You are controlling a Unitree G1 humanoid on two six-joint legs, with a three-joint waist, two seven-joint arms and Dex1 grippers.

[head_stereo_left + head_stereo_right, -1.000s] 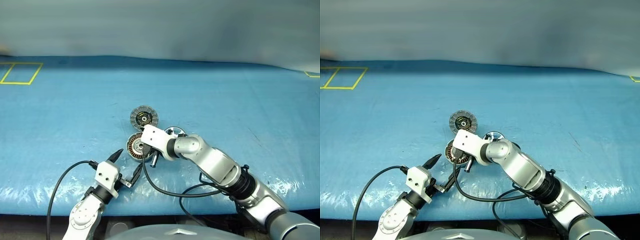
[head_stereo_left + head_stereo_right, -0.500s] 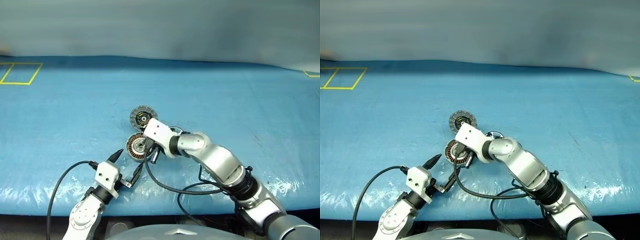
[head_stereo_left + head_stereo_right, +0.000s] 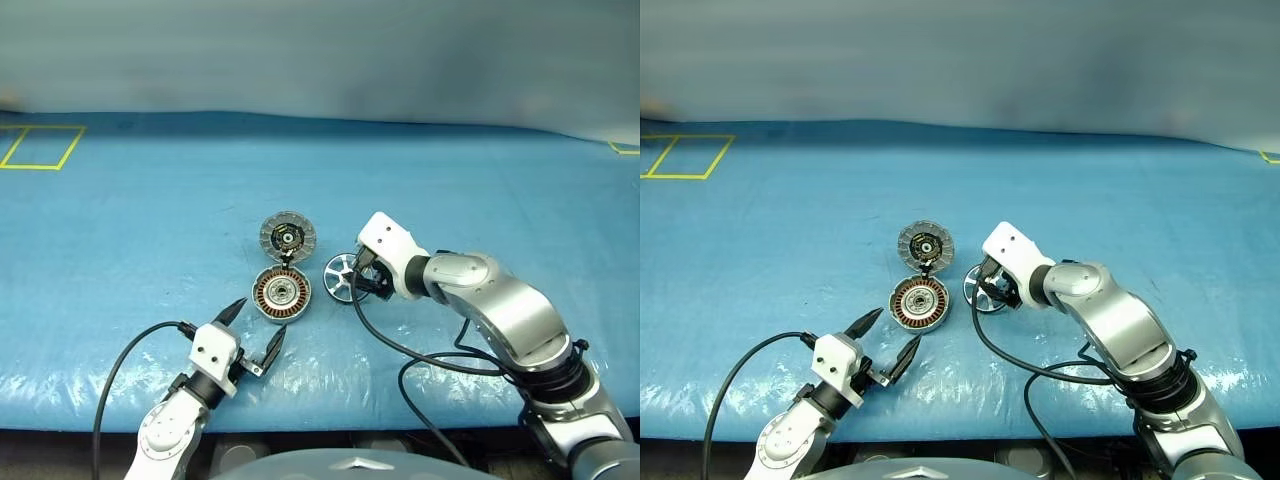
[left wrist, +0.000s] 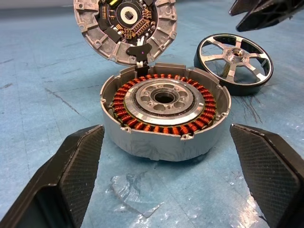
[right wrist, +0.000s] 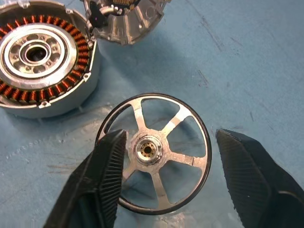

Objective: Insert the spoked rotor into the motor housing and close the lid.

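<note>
Three motor parts lie on the blue plastic-covered table (image 3: 480, 180), one of each kind. One motor housing (image 3: 281, 293), a short round silver cup ringed inside with copper-orange windings, sits open at the centre. One lid (image 3: 288, 237), a flat round silver-grey disc showing its ribbed face and dark centre, lies at 12 o'clock from the housing, its edge meeting the housing's rim, where a short dark lead joins the two. One spoked rotor (image 3: 342, 277), a thin dark ring with six silver spokes and a small silver hub, lies flat on the table just beside the housing at 3 o'clock, not inserted.

Two grippers are present. The right gripper (image 5: 167, 166) hangs over the rotor with its black fingers (image 5: 107, 175) spread wide to either side of the ring, holding nothing. The left gripper (image 3: 252, 330), at 7 to 8 o'clock from the housing, points toward it with its fingers fully apart, empty and clear of the cup.
</note>
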